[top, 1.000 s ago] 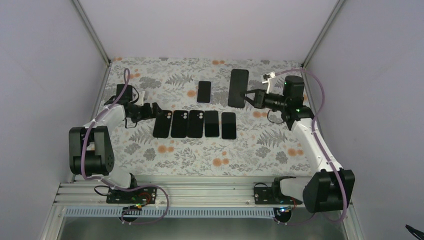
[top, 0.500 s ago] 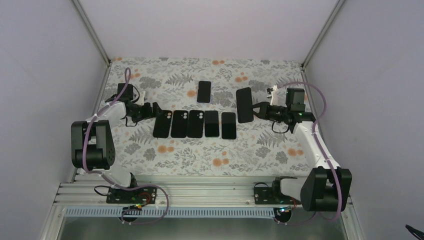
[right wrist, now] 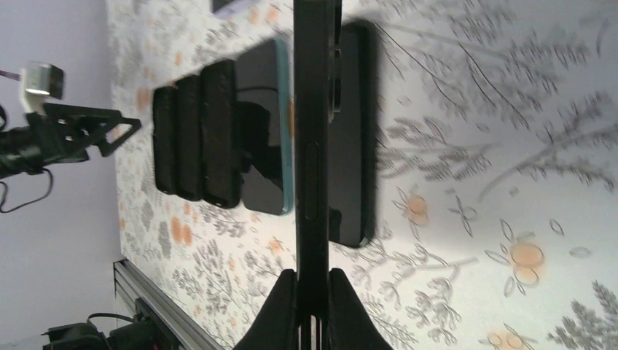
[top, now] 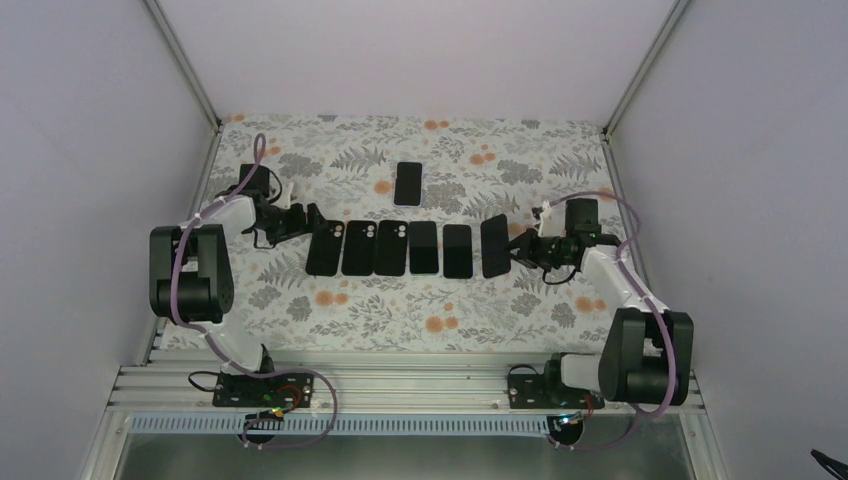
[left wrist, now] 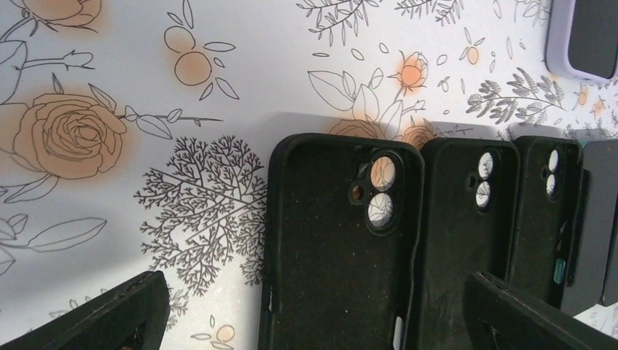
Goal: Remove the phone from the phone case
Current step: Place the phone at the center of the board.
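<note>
A phone in a lilac case [top: 407, 183] lies flat behind the row; its corner shows in the left wrist view [left wrist: 587, 36]. A row of black items lies mid-table: three empty black cases [top: 358, 248], then two bare phones [top: 440, 250]. My right gripper [top: 518, 246] is shut on a black phone [top: 494, 245], held on edge at the right end of the row. It appears edge-on in the right wrist view [right wrist: 313, 146], pinched by the gripper [right wrist: 313, 281]. My left gripper [top: 310, 220] is open and empty, low over the leftmost empty case [left wrist: 339, 240].
The floral mat [top: 400, 310] covers the table. Metal frame posts stand at the back corners [top: 215, 120]. The aluminium rail [top: 400, 385] with the arm bases runs along the near edge. One bare phone has a teal edge [right wrist: 262, 127].
My right gripper has carried the black phone from the far right back of the mat down and slightly rightward to the right end of the row. The left gripper has stayed in place.
</note>
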